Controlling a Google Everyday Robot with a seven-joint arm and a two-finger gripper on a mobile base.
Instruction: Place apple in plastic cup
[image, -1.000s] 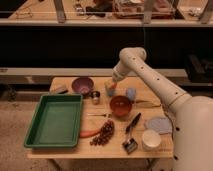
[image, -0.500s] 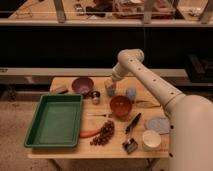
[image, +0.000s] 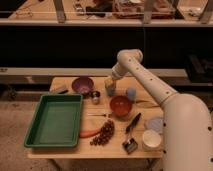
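Note:
My gripper (image: 109, 83) hangs at the end of the white arm over the back middle of the table. It is right above the slate blue-grey plastic cup (image: 110, 92), touching or nearly touching its rim. A pale-yellow patch (image: 108, 80) shows at the gripper's tip. It looks like the apple, but I cannot tell whether it is held or rests in the cup. No apple lies anywhere else on the table.
A purple bowl (image: 82, 84) and a metal cup (image: 95, 96) stand left of the gripper, and a paler blue cup (image: 131, 93) stands to its right. A red bowl (image: 121, 106) sits in front. A green tray (image: 36, 125), carrot (image: 90, 133), grapes (image: 103, 134), brush (image: 130, 145) and white cup (image: 151, 140) lie nearer.
The gripper has stayed over the plastic cup, and the arm has shifted to the left. Nothing on the table has moved.

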